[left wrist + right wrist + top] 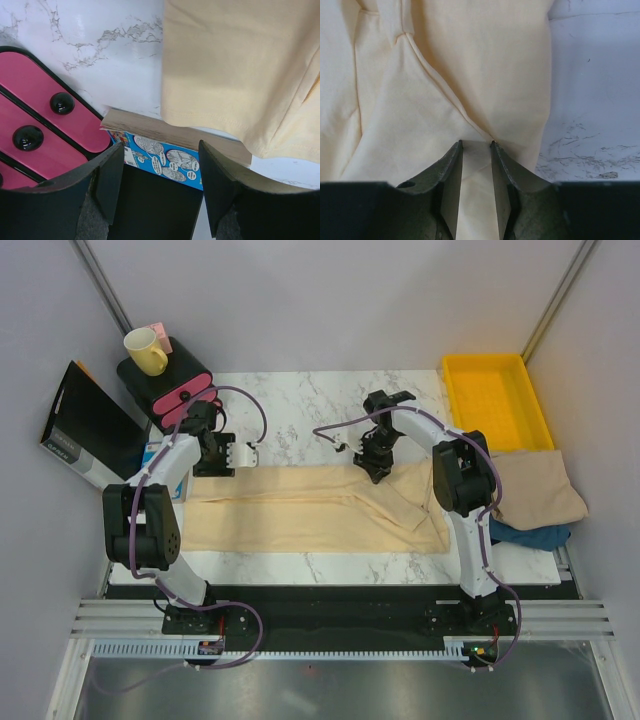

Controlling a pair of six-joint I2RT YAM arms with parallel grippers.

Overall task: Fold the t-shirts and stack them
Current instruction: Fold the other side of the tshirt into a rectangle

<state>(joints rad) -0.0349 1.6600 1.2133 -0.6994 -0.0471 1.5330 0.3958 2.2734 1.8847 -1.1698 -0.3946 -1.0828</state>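
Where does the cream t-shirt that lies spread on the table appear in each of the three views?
Top external: the spread t-shirt lies across the middle of the picture.
Left wrist: it takes the upper right part.
Right wrist: it fills the left and centre.
Shared landmark: the white marble table.

cream t-shirt (300, 510); yellow tray (497, 405); grey-veined white table (300, 405)
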